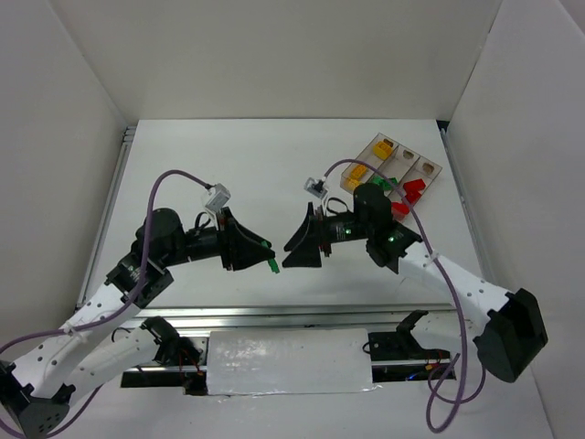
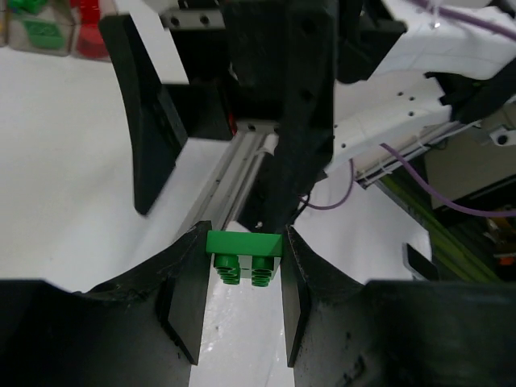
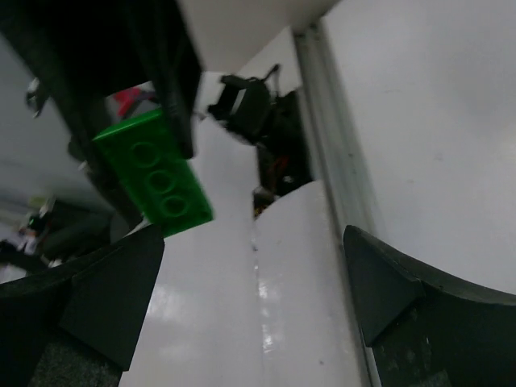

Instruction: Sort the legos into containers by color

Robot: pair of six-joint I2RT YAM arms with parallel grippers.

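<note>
Lego, a green one (image 2: 244, 256), sits pinched between the two fingers of the left gripper (image 2: 244, 242), which is closed snugly on the brick's long sides. Its round studs show on the side nearest that wrist's camera. In the overhead view the brick (image 1: 272, 266) pokes out past the fingertips, held off the table (image 1: 228, 165).

Facing it almost tip to tip, the right gripper (image 1: 294, 240) has its jaws spread wide with nothing between them. From its own wrist camera the fingers (image 3: 105, 298) frame the scene. The green lego (image 3: 153, 177) hangs just ahead of them, nearer one finger than the other. I cannot tell whether it touches that finger.

Behind the right gripper, past its wrist, the tray (image 1: 430, 169) lies at an angle near the table's far right corner, partly covered by the arm. Of its three side-by-side compartments, the one farthest from the right arm's base holds yellow legos (image 1: 384, 146). The middle one shows another green brick (image 1: 384, 183) at its near end, and the third holds red legos (image 1: 413, 190). The left wrist view catches a corner of the same tray beyond the right gripper, with green and red pieces inside.
</note>
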